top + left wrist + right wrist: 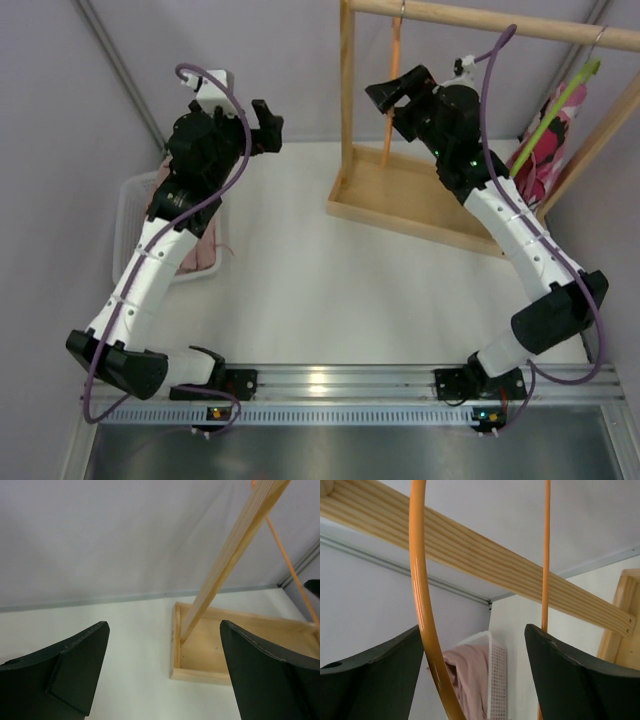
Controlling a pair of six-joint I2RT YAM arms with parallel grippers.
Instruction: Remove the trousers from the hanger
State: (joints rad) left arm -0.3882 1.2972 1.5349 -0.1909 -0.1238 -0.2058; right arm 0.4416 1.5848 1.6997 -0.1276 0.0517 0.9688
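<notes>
The orange hanger (394, 80) hangs bare by its metal hook from the wooden rail (500, 22). The dusty-pink trousers (205, 248) lie in the white basket (128, 215) at the left, partly hidden by my left arm. They also show in the right wrist view (470, 680). My right gripper (385, 93) is open, right beside the hanger. In the right wrist view (472, 627) the hanger's curved arm (420, 605) passes between the jaws, untouched. My left gripper (268, 125) is open and empty, raised above the table; it also shows in the left wrist view (164, 625).
The wooden rack has a tray-like base (400, 195) and an upright post (235, 555) at the back right. A lime-green hanger (562, 105) with a red-and-pink patterned garment (550, 145) hangs at the rail's right end. Grey walls close in on both sides.
</notes>
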